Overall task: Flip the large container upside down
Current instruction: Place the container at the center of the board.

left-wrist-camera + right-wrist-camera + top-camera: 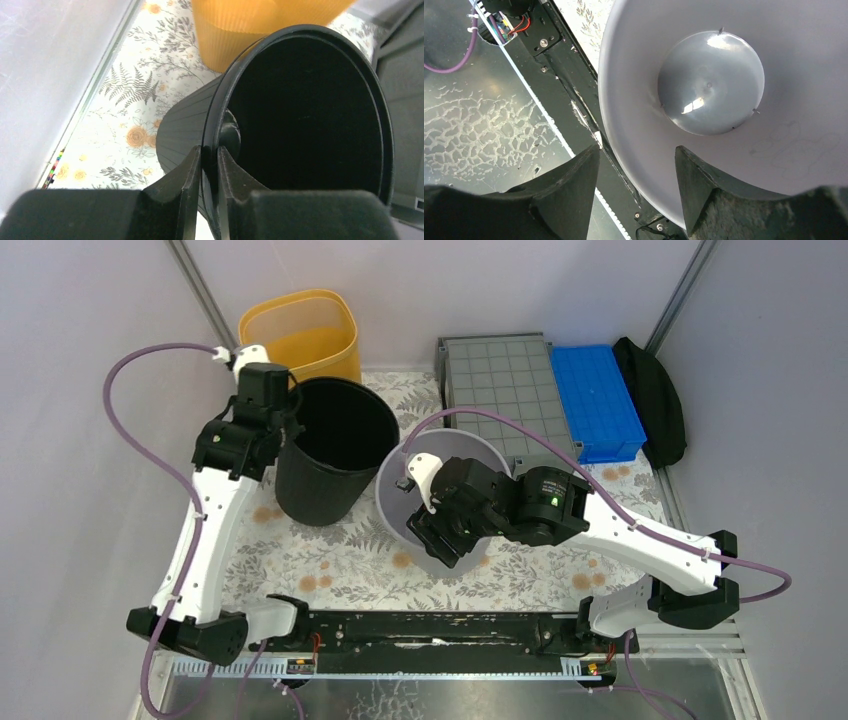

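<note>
Top external: grey crate upper centre, gridded underside up, looks already flipped, untouched | Left wrist: left end effector nearly closed, pinching black bucket rim | Right wrist: right end effector open, astride grey bucket rim

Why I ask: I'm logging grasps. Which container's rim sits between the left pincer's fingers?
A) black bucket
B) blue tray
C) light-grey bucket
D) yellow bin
A: in the left wrist view, the left pincer has one finger on each side of the rim of the black bucket.
</note>
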`<move>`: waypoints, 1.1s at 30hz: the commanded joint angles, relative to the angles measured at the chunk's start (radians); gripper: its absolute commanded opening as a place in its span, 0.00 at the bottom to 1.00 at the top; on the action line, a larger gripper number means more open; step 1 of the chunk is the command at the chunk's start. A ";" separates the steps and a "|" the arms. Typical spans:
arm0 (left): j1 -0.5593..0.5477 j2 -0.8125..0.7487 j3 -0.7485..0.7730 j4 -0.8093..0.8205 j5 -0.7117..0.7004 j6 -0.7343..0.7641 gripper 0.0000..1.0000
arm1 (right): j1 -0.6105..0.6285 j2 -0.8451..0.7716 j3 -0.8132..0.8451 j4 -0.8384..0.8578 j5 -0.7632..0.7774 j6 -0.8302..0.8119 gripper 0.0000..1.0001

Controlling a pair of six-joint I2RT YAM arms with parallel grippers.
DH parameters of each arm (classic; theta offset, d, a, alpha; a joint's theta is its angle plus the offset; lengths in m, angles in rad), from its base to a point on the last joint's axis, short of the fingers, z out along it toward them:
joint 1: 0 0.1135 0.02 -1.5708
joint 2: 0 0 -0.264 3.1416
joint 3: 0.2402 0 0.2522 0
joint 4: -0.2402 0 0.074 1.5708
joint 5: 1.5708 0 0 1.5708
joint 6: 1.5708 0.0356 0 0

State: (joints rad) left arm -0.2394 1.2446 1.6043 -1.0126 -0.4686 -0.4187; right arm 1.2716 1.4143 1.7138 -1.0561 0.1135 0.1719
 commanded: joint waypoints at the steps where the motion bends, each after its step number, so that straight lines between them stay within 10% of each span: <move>1: 0.077 -0.060 -0.090 0.129 0.080 0.006 0.18 | -0.001 -0.006 0.036 0.019 0.004 -0.011 0.65; 15: 0.201 -0.123 -0.310 0.201 0.129 0.024 0.42 | -0.002 0.033 0.062 0.016 -0.001 -0.011 0.69; 33: 0.202 -0.027 -0.371 0.403 0.134 -0.046 0.36 | -0.002 0.082 0.106 0.006 -0.001 -0.004 0.78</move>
State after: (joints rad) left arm -0.0437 1.1770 1.2110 -0.7338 -0.3538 -0.4290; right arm 1.2716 1.4826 1.7691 -1.0569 0.1123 0.1726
